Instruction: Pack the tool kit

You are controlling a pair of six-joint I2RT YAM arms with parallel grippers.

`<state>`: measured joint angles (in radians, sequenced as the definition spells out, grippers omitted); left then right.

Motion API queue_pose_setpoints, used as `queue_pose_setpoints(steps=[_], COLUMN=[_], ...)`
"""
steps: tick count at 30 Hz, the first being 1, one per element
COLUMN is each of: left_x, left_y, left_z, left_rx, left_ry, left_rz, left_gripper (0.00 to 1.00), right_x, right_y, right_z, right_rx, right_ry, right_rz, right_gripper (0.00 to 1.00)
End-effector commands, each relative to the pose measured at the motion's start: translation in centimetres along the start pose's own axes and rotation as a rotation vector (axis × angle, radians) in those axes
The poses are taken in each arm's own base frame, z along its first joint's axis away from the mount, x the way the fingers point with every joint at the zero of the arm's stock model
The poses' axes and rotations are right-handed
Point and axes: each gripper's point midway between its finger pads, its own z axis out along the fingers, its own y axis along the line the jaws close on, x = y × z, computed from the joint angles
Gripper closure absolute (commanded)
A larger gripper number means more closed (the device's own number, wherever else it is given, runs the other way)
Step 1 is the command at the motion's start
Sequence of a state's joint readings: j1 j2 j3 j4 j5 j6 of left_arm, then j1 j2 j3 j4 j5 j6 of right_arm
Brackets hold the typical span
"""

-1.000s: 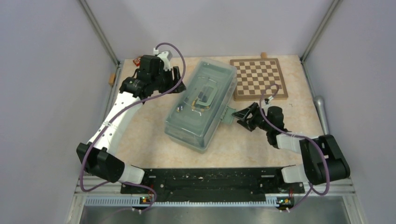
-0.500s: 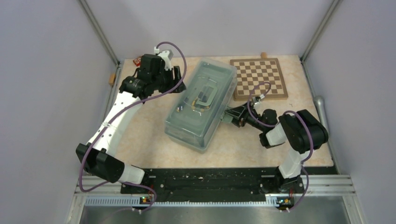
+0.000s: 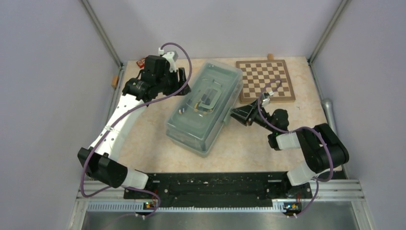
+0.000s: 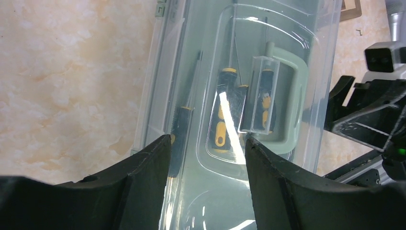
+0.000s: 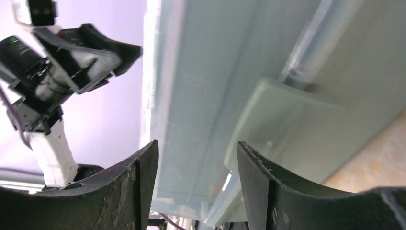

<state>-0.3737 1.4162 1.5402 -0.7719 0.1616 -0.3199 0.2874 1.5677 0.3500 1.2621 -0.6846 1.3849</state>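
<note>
Top external: toolbox [image 3: 203, 112] long axis runs near-left to far-right; left gripper [image 3: 184, 85] and right gripper [image 3: 236, 115] spread, empty

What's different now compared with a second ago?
The right gripper swung in leftward to the side latch of the toolbox, and the flap no longer juts out flat. The toolbox slid slightly left under the push. No grip is visible, and its fingers are still apart. The left gripper, open over the toolbox, and the chessboard stayed put.
</note>
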Motion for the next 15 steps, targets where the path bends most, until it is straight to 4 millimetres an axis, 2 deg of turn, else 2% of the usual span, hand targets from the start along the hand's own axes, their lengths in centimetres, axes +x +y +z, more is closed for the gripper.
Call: queue_pose_setpoints(steps=[1, 7, 13, 15], left_x=[-1.6, -1.6, -1.4, -1.5], left_y=[-0.7, -0.8, -0.6, -0.6], left_z=[-0.6, -0.6, -0.9, -1.0], left_rx=[0.011, 0.014, 0.003, 0.003], left_ry=[-0.049, -0.049, -0.053, -0.056], left_rz=[0.016, 0.019, 0.026, 0.026], left_gripper=[0.37, 0.37, 0.37, 0.37], right_x=[-1.0, -1.0, -1.0, -0.8], right_y=[3.9, 3.0, 0.0, -0.2], right_z=[0.9, 1.3, 0.9, 0.6], right_rx=[-0.109, -0.096, 0.023, 0.034], right_ry=[-0.013, -0.022, -0.046, -0.05], right_rz=[-0.153, -0.141, -0.134, -0.129], right_gripper=[0.4, 0.51, 0.62, 0.63])
